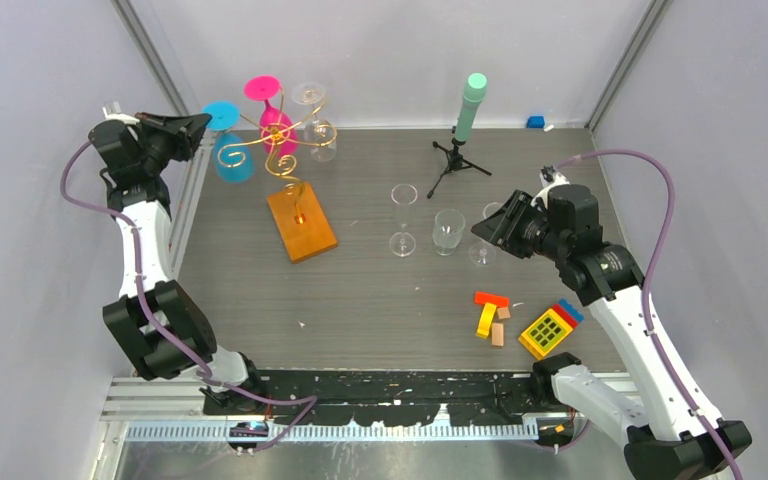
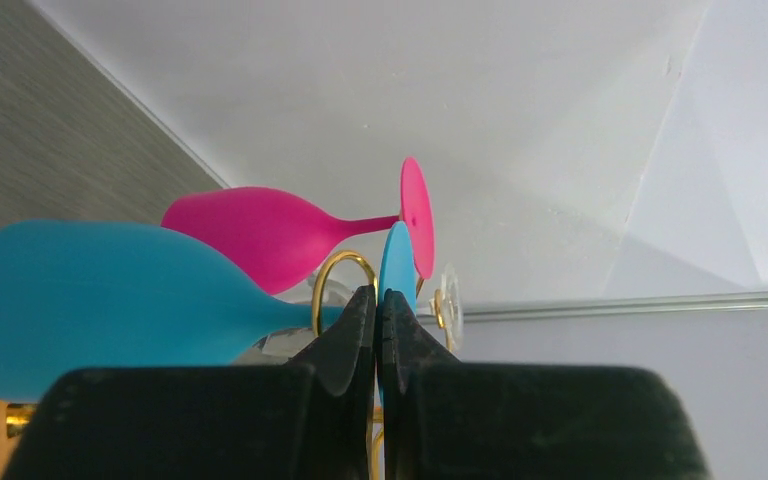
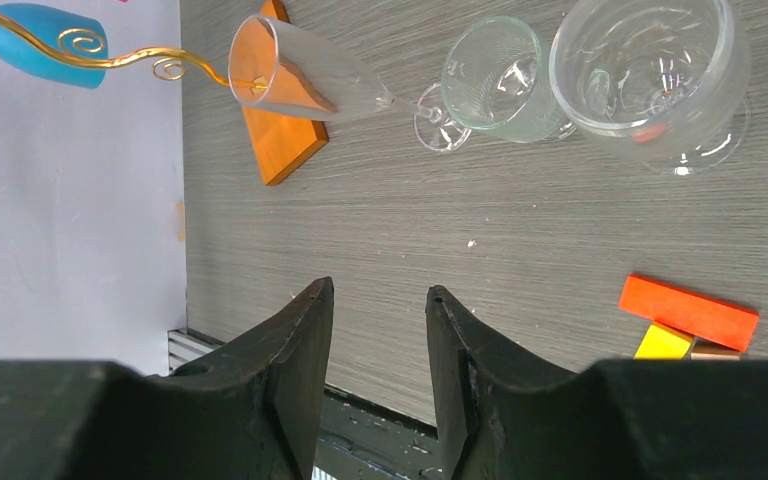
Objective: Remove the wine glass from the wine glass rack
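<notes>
Left hand [image 2: 378, 300] on blue wine glass [image 2: 100, 300]

In the left wrist view the blue glass [image 2: 110, 300] runs off the left edge, and its stem is hidden behind the left gripper [image 2: 377, 300]. Seen from above, the right gripper [image 1: 487, 232] covers part of a clear glass [image 1: 480, 256].

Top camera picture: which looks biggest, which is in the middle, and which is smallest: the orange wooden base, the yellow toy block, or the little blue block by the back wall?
Largest: orange wooden base.
Middle: yellow toy block.
Smallest: little blue block. It sits farthest from the camera, so it may look a bit smaller than it really is.
</notes>
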`<state>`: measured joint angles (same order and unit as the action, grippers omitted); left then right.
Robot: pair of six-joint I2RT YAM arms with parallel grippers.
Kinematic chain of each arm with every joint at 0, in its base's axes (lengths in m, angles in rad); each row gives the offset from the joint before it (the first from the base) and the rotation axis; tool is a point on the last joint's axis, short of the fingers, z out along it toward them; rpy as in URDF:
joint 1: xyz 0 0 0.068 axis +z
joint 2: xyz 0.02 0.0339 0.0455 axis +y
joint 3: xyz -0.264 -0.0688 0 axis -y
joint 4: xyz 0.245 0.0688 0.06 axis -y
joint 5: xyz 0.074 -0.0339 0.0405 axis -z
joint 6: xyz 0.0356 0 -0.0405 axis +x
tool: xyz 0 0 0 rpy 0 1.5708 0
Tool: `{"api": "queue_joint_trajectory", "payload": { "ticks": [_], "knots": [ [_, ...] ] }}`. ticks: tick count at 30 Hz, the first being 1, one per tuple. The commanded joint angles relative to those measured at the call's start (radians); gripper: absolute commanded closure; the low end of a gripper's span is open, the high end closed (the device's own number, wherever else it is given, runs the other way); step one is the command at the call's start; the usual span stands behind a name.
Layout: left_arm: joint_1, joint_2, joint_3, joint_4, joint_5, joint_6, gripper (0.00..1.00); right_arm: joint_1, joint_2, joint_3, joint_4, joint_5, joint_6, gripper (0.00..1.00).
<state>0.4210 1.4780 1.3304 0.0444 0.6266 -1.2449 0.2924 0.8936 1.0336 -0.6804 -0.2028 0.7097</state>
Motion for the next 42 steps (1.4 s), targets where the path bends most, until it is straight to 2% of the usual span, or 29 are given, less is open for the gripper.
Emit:
{"api": "queue_joint_trajectory", "payload": {
  "ticks": [1, 14, 20, 24, 29, 37, 42],
  "knots": [
    [0.002, -0.025, 0.011, 0.15, -0.02, -0.048, 1.0, -0.004, -0.024, -0.003, 0.022, 0.01, -0.013, 0.55],
    [-0.055, 0.052, 0.105, 0.163, 0.084, -0.04, 1.0, -0.004, -0.036, -0.001, 0.011, 0.017, -0.012, 0.55],
    [-0.061, -0.006, 0.057, 0.178, 0.111, -0.049, 1.0, -0.004, -0.036, 0.0, 0.007, 0.019, -0.012, 0.55],
    [-0.06, -0.074, 0.007, 0.122, 0.102, -0.028, 1.0, -0.004, -0.036, 0.003, 0.005, 0.019, -0.012, 0.55],
    [-0.031, -0.164, -0.06, 0.016, 0.023, 0.01, 1.0, -0.003, -0.034, 0.007, 0.005, 0.014, -0.011, 0.55],
    [0.031, -0.242, -0.019, -0.178, -0.09, 0.122, 1.0, -0.003, -0.037, 0.018, 0.002, 0.008, -0.011, 0.55],
    [0.067, -0.278, 0.057, -0.296, -0.143, 0.228, 1.0, -0.004, -0.062, 0.014, 0.007, -0.001, -0.013, 0.51]
  ]
}}
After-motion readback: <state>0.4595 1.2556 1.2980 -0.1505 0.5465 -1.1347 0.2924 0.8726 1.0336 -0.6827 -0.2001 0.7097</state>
